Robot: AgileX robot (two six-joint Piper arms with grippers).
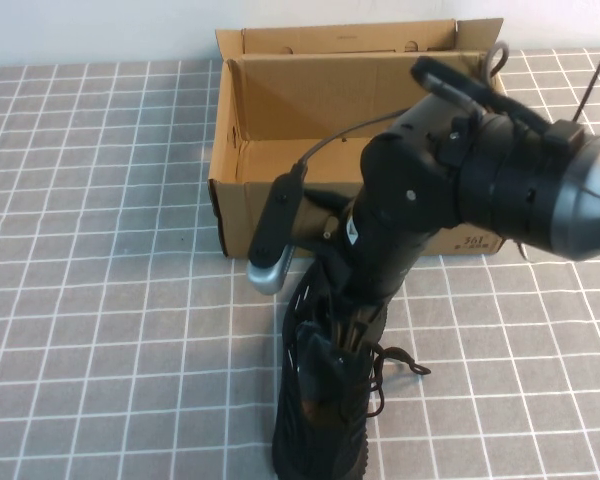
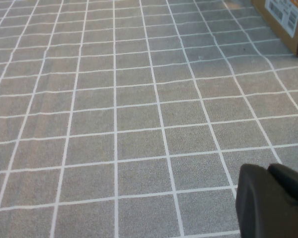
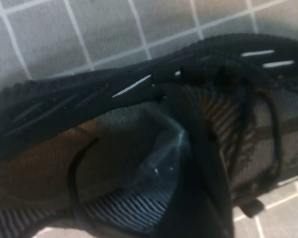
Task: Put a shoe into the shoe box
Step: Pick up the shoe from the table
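The black mesh shoe [image 1: 325, 400] lies on the table in front of the brown cardboard shoe box [image 1: 280, 100], heel toward me and toe toward the box. My right gripper [image 1: 345, 335] reaches down into the shoe's opening. In the right wrist view one finger sits inside the shoe [image 3: 114, 104] and the gripper [image 3: 228, 198] is closing on its laced side wall. My left gripper [image 2: 269, 169] is shut and empty, low over bare table at the near left. The box is open and I see nothing in it.
The table is covered by a grey cloth [image 1: 100, 250] with a white grid. A corner of the box with a printed label [image 2: 283, 17] shows in the left wrist view. The right arm's bulk hides the box's near right wall.
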